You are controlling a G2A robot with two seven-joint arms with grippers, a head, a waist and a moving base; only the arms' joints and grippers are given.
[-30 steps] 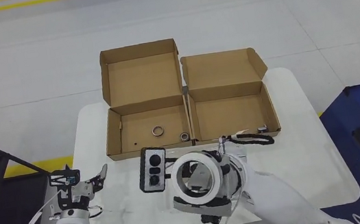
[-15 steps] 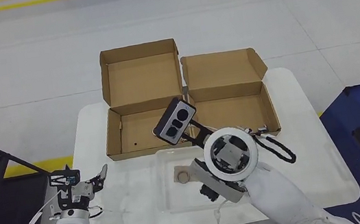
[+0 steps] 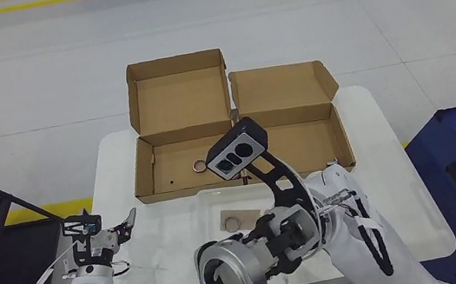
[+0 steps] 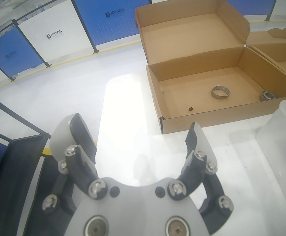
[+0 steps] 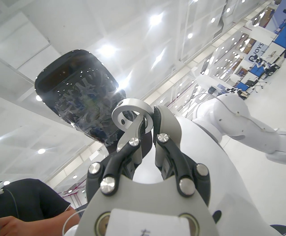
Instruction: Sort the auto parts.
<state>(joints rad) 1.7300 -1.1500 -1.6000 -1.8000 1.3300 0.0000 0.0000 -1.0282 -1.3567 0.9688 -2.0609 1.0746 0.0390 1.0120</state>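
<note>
My right gripper (image 5: 147, 119) is shut on a plain silver metal ring (image 5: 134, 103) and points upward, away from the table. In the top view the right arm (image 3: 297, 229) is raised above the clear plastic tray (image 3: 210, 199), where one ring-shaped part (image 3: 232, 223) lies. The left cardboard box (image 3: 143, 171) holds a steel ring (image 4: 220, 92), a bearing (image 4: 267, 95) and a small dark bit (image 4: 190, 109). My left gripper (image 4: 135, 125) stands open and empty over the table's front left corner (image 3: 118, 232).
The right cardboard box (image 3: 299, 145) sits beside the left one, both with lids folded back. The right arm's black camera housing (image 3: 234, 152) covers part of the left box. The white table (image 3: 118, 170) has free room left of the boxes.
The right arm swung from above the tray toward the boxes, then turned over and lifted, so its gripper now points up. The left arm has kept still.
</note>
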